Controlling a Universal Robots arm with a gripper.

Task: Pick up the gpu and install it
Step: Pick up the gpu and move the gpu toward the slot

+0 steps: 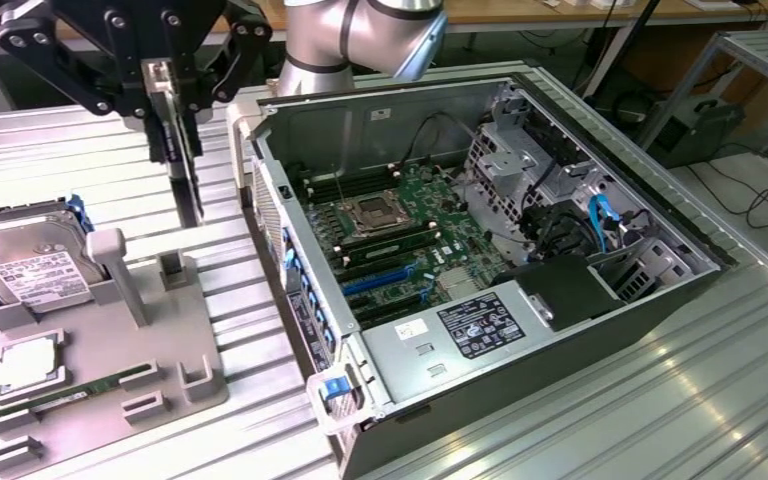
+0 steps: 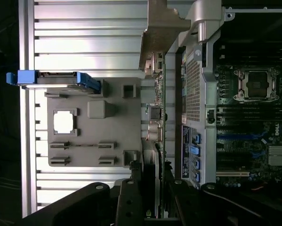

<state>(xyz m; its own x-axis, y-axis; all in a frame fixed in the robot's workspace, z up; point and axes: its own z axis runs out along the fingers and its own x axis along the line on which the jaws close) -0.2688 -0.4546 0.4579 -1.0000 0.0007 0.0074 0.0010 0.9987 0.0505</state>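
Fingers (image 1: 147,80) grip the gpu (image 1: 187,180); hard-drive label (image 1: 31,272) illegible.

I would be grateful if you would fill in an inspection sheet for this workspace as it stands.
Surface: ribbed metal table, carrying a grey parts tray and an open computer case.
Job's things: gpu hangs edge-down above the tray, beside the case, not installed.
Clutter: hard drive, memory stick and square chip sit in the tray.
Grippers: gripper, jaws closed on the gpu.
Cables: blue cable and black leads inside the case; loose cables on the floor.
Surroundings: metal frame on the exterior view's right.
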